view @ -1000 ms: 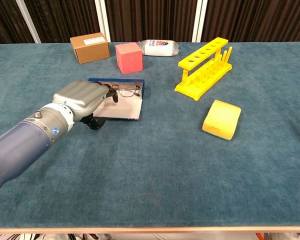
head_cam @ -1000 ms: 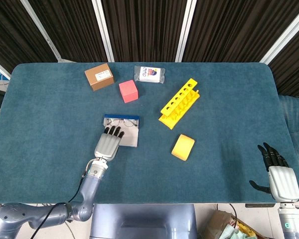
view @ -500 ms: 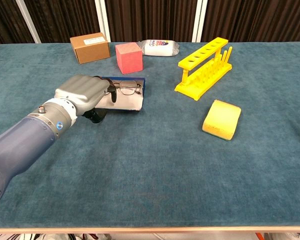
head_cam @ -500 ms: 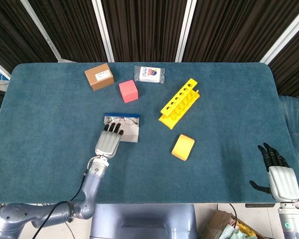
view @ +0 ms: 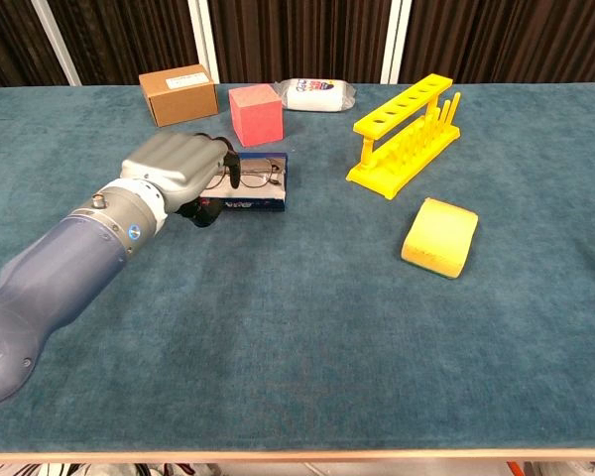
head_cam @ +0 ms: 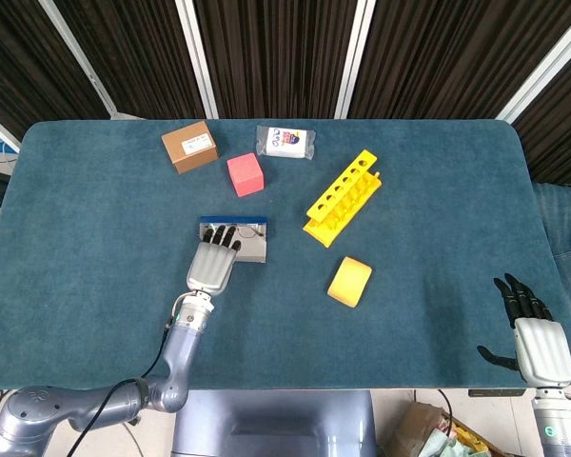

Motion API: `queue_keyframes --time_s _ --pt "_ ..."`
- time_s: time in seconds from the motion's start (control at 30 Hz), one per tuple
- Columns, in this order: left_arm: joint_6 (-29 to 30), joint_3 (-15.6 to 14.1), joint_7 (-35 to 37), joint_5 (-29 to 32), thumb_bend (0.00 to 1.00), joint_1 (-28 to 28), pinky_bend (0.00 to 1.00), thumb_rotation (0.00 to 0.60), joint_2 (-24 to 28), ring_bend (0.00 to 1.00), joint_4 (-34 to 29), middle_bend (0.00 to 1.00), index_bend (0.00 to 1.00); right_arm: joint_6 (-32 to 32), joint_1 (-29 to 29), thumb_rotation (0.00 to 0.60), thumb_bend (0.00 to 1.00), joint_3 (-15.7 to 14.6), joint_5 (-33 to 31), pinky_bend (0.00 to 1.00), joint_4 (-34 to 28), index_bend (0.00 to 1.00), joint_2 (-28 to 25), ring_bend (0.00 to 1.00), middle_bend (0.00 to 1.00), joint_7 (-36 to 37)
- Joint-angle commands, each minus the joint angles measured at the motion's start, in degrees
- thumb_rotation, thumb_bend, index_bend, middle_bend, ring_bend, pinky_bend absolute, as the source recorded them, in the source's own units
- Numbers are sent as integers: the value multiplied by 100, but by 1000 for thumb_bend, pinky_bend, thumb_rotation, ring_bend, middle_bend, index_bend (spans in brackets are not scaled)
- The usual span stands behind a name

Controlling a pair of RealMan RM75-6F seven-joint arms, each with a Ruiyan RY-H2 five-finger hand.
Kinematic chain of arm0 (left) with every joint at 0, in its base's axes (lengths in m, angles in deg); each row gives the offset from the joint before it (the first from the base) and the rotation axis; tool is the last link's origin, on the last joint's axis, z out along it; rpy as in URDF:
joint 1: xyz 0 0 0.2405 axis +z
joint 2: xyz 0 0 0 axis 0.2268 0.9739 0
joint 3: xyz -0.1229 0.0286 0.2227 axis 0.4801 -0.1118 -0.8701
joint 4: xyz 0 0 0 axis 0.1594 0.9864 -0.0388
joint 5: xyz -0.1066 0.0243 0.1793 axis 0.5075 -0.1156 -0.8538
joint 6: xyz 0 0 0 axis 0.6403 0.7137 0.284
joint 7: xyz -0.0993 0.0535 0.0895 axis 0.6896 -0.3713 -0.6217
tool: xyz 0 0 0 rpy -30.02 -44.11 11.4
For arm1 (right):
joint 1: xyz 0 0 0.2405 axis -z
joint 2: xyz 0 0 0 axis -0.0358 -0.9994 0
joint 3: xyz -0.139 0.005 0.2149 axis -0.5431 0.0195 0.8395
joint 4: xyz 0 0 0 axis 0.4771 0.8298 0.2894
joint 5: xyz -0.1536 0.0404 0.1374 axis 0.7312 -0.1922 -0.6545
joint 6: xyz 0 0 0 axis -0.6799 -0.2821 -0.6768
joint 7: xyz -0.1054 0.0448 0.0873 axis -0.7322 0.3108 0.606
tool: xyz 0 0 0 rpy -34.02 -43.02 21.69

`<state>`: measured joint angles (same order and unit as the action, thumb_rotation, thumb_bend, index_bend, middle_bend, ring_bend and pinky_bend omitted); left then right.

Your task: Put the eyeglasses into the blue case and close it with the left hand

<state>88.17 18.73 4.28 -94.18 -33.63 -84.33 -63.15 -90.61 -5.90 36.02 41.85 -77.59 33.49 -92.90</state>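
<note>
— What is nearest in the frame?

— My right hand (head_cam: 537, 345), low in the bottom right corner of the head view, over the near right corner of the blue table (head_cam: 428, 314). Its fingers are spread and hold nothing.

— And your left hand?

— My left hand (head_cam: 212, 264) sits left of centre, palm down, reaching in from the bottom left. Its dark fingertips (head_cam: 226, 234) rest on the blue case (head_cam: 236, 238). In the chest view the fingers (view: 230, 165) curl down over the case's near lid, which stands partly raised. Whether they grip the lid or only press on it, I cannot tell.

— Where are the eyeglasses?

— The eyeglasses (view: 262, 172) lie inside the case, lenses showing just beyond my fingers, in the chest view's upper left.

— What else is on the cloth?

— A yellow sponge (head_cam: 349, 281) lies right of the case, near centre. Further up stands a yellow tube rack (head_cam: 343, 197), set on a diagonal. Beyond the case sits a pink cube (head_cam: 246, 174). At the far edge, a brown cardboard box (head_cam: 189, 146) lies upper left, and a white packet (head_cam: 285, 142) just to its right.
</note>
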Motion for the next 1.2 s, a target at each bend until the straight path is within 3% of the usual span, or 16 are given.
queue_keyframes --time_s 0.03,0.47,1.2 --pt "-19 49 -10 11 471 -32 186 600 -42 109 64 142 367 -10 0 600 169 2 10 187 2 0 2 90 0 -4" --pt "-121 105 300 -35 470 -15 186 600 -202 109 439 142 415 6 1 600 168 14 -33 187 -13 0 -5 90 0 4" --pt "-40 41 733 -348 438 179 185 600 -107 109 409 153 495 76 -13 600 169 23 -114 187 -59 0 -29 91 0 -22"
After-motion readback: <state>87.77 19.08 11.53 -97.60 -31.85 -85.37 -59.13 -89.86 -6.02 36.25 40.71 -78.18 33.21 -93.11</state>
